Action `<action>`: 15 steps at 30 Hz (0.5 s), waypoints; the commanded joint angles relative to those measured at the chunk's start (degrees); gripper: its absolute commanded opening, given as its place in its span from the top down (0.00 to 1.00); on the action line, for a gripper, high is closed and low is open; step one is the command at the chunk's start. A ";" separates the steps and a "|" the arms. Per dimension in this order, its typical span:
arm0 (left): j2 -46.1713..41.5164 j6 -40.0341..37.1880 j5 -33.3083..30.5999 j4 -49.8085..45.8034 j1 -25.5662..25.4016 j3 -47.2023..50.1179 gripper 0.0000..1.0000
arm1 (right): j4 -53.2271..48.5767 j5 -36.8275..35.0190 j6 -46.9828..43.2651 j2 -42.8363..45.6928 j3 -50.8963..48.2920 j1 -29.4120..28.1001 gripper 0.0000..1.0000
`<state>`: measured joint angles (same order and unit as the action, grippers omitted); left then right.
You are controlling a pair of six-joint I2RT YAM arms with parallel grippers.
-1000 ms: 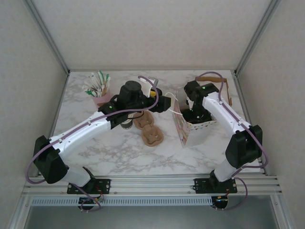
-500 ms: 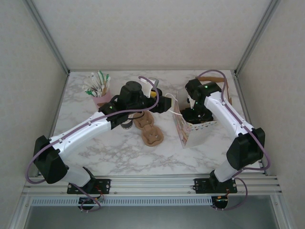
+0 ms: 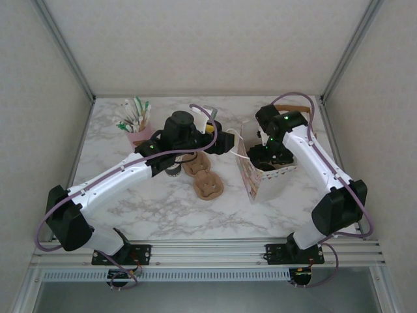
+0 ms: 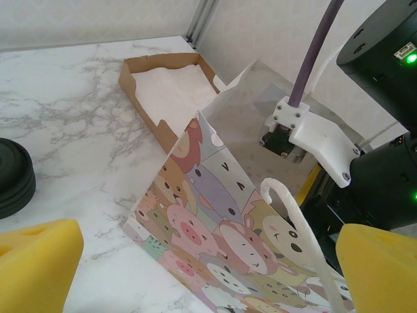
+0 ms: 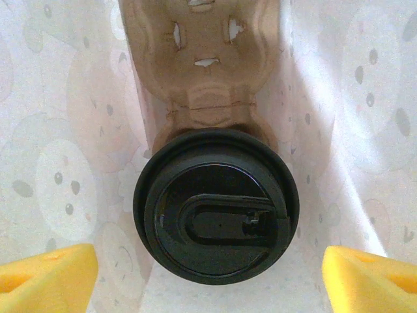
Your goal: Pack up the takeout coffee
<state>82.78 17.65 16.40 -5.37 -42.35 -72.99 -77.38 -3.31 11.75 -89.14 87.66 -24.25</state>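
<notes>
The tabletop (image 3: 163,215) is white marble with grey veins, and it stands in a small booth of pale, lightly textured walls (image 3: 39,117), which are joined by thin metal posts (image 3: 65,49) at the two far corners. Along the near edge, at 6 o'clock, runs a ribbed metal rail (image 3: 208,248) where both arms are bolted. At about 10 o'clock on the surface stands a pink cup (image 3: 138,135) full of thin sticks. Near the centre lie brown cardboard cup carriers (image 3: 203,177), flat on the marble. At about 2 o'clock, close to the right wall, there is a low cardboard tray (image 4: 146,98) with white paper inside. A squat pile of black lids (image 4: 13,176) sits on the marble at 9 o'clock in the left wrist view. A paper bag (image 3: 251,179) printed with cartoon animals stands open at about 3 o'clock from the centre. The left hand (image 4: 205,274) is just beside the bag's rim and white handle, with its yellow pads spread wide and nothing between them. The right hand (image 5: 208,287) reaches down into the bag with its pads also spread apart. The takeout coffee (image 5: 216,205) stands inside the bag, below that hand, with its black lid facing up and a gap to each pad. A brown carrier insert (image 5: 205,59) lies at 12 o'clock from the lid, touching it.
</notes>
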 commanded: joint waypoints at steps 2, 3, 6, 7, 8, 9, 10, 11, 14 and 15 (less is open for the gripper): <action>0.19 0.19 -0.94 0.78 -0.81 -1.19 0.00 | -1.19 0.50 1.16 2.13 2.11 0.28 0.11; 0.13 0.19 -0.94 0.71 -0.81 -1.19 0.00 | -1.19 0.45 1.22 2.20 2.20 0.28 0.10; 0.19 0.19 -1.02 0.60 -0.89 -1.36 0.00 | -1.10 0.28 1.33 2.34 2.43 0.29 0.10; 0.18 0.19 -1.10 0.60 -0.89 -1.36 0.00 | -1.15 0.23 1.35 2.40 2.60 0.33 0.10; 0.19 0.15 -1.13 0.62 -0.89 -1.41 0.01 | -1.14 0.32 1.36 2.56 2.69 0.34 0.10; 0.19 0.19 -1.21 0.59 -0.89 -1.45 0.00 | -1.19 0.32 1.42 2.63 2.86 0.33 0.10; 0.19 0.19 -1.20 0.61 -0.89 -1.45 0.00 | -1.19 0.36 1.44 2.66 3.00 0.28 0.10; 0.19 0.18 -1.22 0.61 -0.85 -1.45 0.00 | -1.25 0.30 1.48 2.70 3.13 0.32 0.10; 0.27 0.19 -1.30 0.59 -0.85 -1.63 0.00 | -1.45 0.10 1.63 3.05 3.55 0.33 0.10; 0.27 0.19 -1.29 0.60 -0.89 -1.64 0.00 | -1.54 0.06 1.70 3.31 3.70 0.27 0.10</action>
<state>82.78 17.65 16.34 -5.39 -42.68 -73.01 -77.41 -3.18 12.69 -87.92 89.36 -24.25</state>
